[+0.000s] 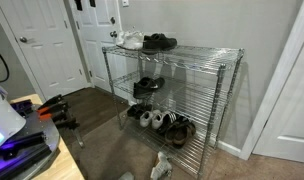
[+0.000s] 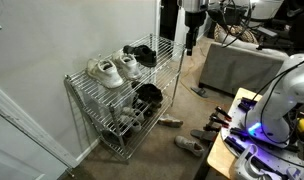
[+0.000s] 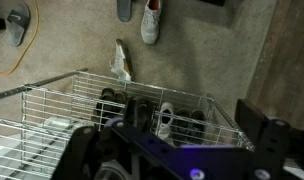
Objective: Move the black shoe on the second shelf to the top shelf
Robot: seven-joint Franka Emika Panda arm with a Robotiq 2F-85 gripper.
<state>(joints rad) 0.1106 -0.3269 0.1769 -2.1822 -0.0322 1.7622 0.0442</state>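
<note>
The task was judged to be at its very start, with nothing of it yet accomplished. The black shoe (image 1: 147, 86) was seen lying on the second shelf (image 1: 188, 97) of the wire rack, toward one end of that tier, and it was shown there in both exterior views (image 2: 147, 95). The top shelf (image 1: 207, 50) was partly taken up by a pair of white sneakers (image 1: 130, 40) and a lower-cut black shoe (image 1: 159, 42), while the rest of its grid was left bare. The gripper (image 2: 192, 42) was held high in an exterior view, above and beyond the far end of the rack, well apart from every shoe. In the wrist view the gripper (image 3: 175, 140) was pointed down over the rack, and its fingers (image 3: 264, 135) were seen spread wide with nothing held between them. Dark and white shoes could be made out through the wire below, but which tier they lay on could not be told from that view. The whole of the work was therefore judged to remain: the second tier had to be reached from the open side, the shoe gripped, drawn clear of the posts, raised, and set down on the bare part of the top tier.
</note>
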